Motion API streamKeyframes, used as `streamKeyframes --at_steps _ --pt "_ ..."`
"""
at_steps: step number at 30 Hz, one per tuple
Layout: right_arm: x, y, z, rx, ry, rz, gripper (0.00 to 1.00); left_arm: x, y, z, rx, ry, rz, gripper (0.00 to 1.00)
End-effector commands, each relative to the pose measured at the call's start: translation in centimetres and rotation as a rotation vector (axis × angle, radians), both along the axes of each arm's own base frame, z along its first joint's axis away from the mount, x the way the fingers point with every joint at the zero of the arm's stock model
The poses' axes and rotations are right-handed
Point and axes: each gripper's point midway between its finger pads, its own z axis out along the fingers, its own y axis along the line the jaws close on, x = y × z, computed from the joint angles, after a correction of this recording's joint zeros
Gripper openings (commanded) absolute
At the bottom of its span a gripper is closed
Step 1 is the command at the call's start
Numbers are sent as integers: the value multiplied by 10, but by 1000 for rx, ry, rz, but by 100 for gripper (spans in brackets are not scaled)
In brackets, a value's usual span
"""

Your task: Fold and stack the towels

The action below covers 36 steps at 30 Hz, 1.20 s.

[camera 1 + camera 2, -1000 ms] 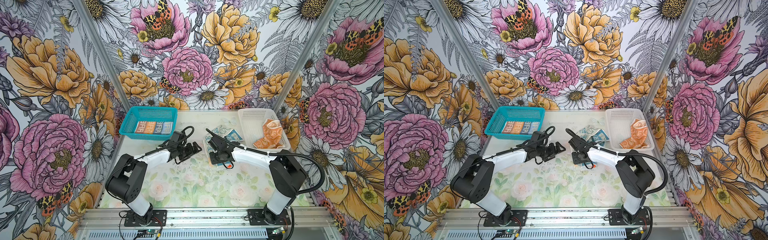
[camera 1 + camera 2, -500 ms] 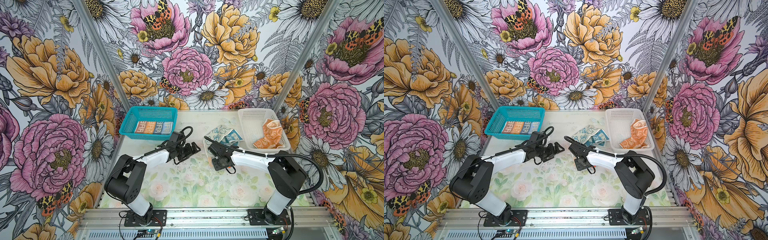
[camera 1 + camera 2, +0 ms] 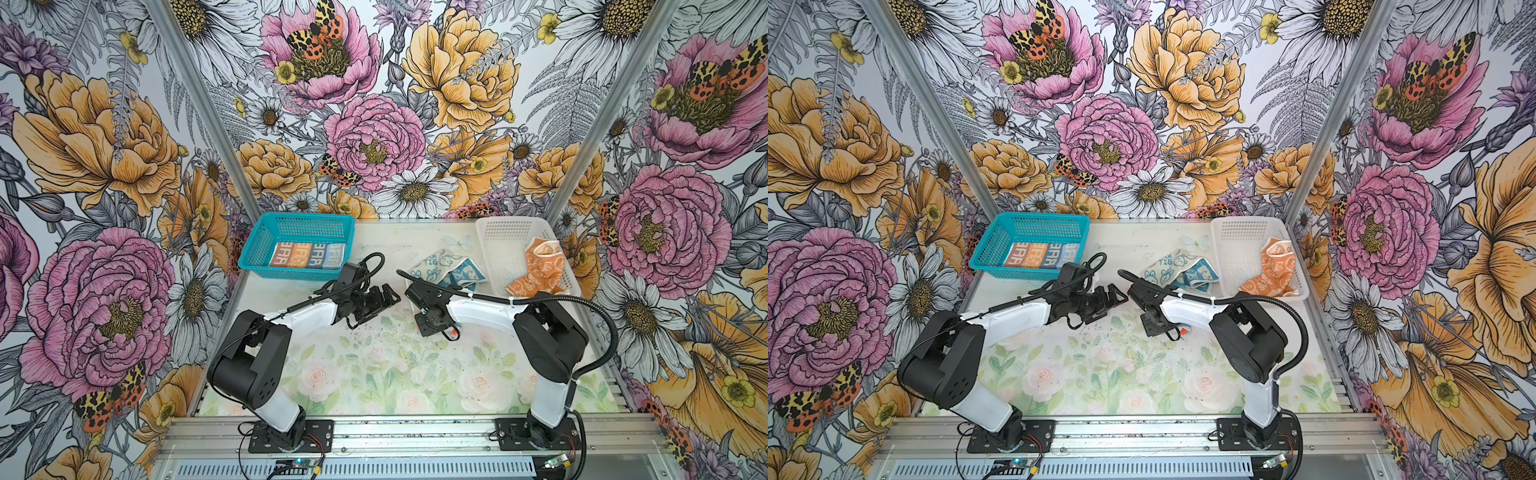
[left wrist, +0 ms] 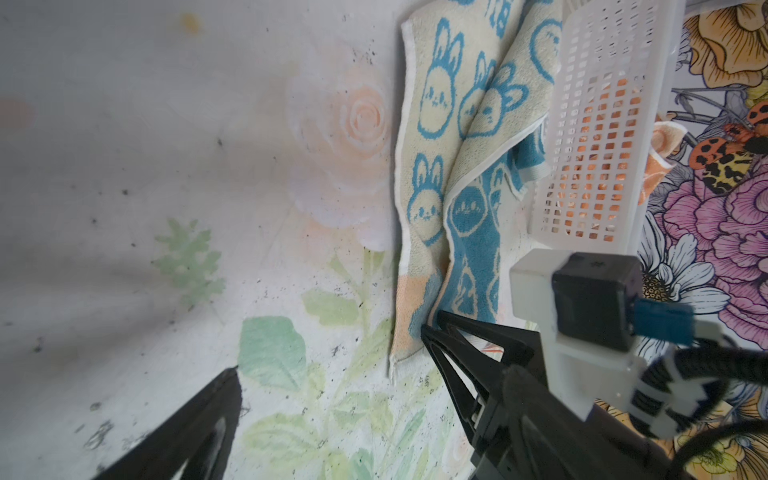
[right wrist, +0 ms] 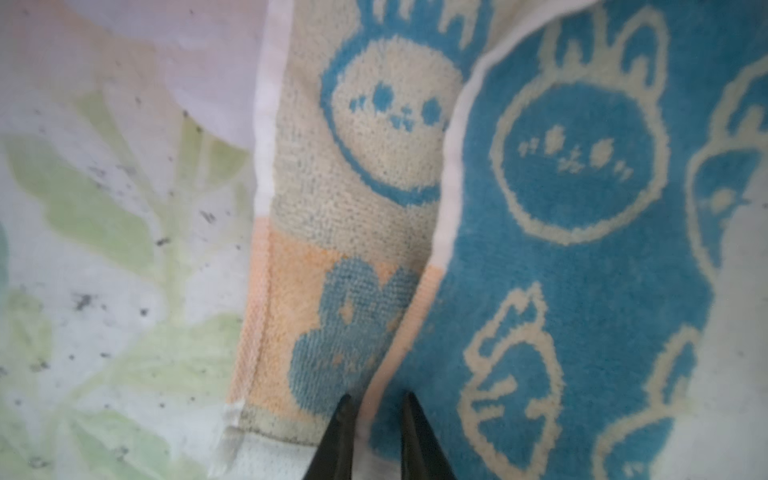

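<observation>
On the table point(image 3: 374, 374), the teal basket point(image 3: 257, 249) holds the folded striped towel point(image 3: 307, 254), the white basket point(image 3: 498, 232) the crumpled orange towel point(image 3: 540, 270). The cream towel point(image 3: 444, 266) lies rumpled just beside the white one. The right gripper point(image 5: 376, 399) pinches its edge, jaws nearly together; the left gripper point(image 3: 386, 296) has its jaws wide apart.

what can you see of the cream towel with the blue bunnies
The cream towel is soft terry with blue bunny outlines, a white hem and an orange corner patch; a turned-over flap shows its blue reverse. It lies crumpled on the table beside the white basket. The right gripper pinches its hem.
</observation>
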Motion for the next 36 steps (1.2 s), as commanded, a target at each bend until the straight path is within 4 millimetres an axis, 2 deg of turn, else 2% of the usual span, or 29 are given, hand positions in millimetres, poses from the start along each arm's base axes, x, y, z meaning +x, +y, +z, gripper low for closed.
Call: streamKeyframes --at_steps 1,4,8,11,14,18,24,31,36 --pt "12 15 -23 7 29 -3 20 -1 12 7 9 -30 3 99" --pt "29 28 -17 74 36 -24 19 -1 19 9 6 -29 16 99" --pt "41 36 5 133 6 -23 20 -2 27 11 10 -34 29 99" --pt "36 39 19 172 2 -14 24 -2 29 9 18 -34 27 99" --pt "26 39 22 181 9 -5 29 -1 29 5 21 -25 26 99" --pt "16 38 17 153 13 11 36 2 26 5 14 -25 22 99" --pt "11 34 2 110 29 14 36 4 26 7 10 -29 23 99" --pt "11 30 -8 76 33 8 25 0 28 5 14 -25 25 99" --pt "12 31 -3 83 24 14 19 1 28 4 15 -21 25 99"
